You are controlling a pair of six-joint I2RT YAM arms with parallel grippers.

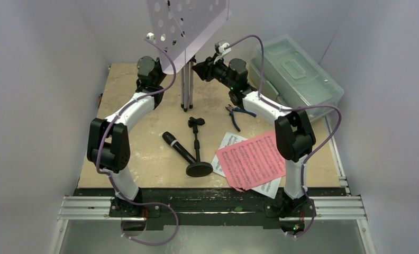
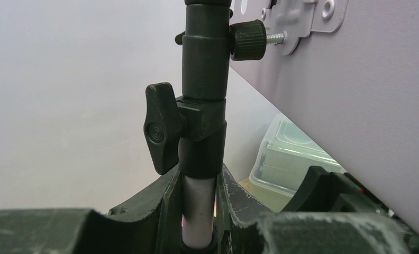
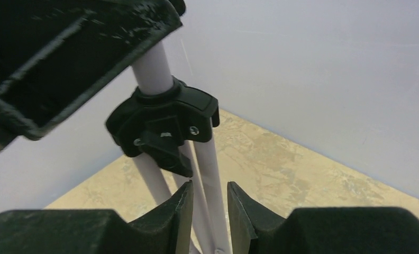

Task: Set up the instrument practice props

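The lavender music stand [image 1: 186,87] stands upright at the back of the table, with its hole-punched tray [image 1: 189,24] on top. My left gripper [image 2: 198,211] is shut on the stand's pole [image 2: 198,201], just below the black clamp knob [image 2: 162,129]. My right gripper [image 3: 210,211] is closing around a tripod leg [image 3: 207,169] under the black hub [image 3: 162,119]. In the top view both grippers meet at the pole, the left [image 1: 162,73] partly under the tray, the right [image 1: 199,69] beside it. The black microphone [image 1: 178,148] and the mic stand [image 1: 198,151] lie on the table. A pink sheet [image 1: 252,159] lies over a white sheet [image 1: 228,142].
Blue-handled pliers [image 1: 236,114] lie right of the stand's feet. A clear lidded box [image 1: 294,76] sits at the back right and also shows in the left wrist view [image 2: 287,159]. White walls enclose the table on three sides.
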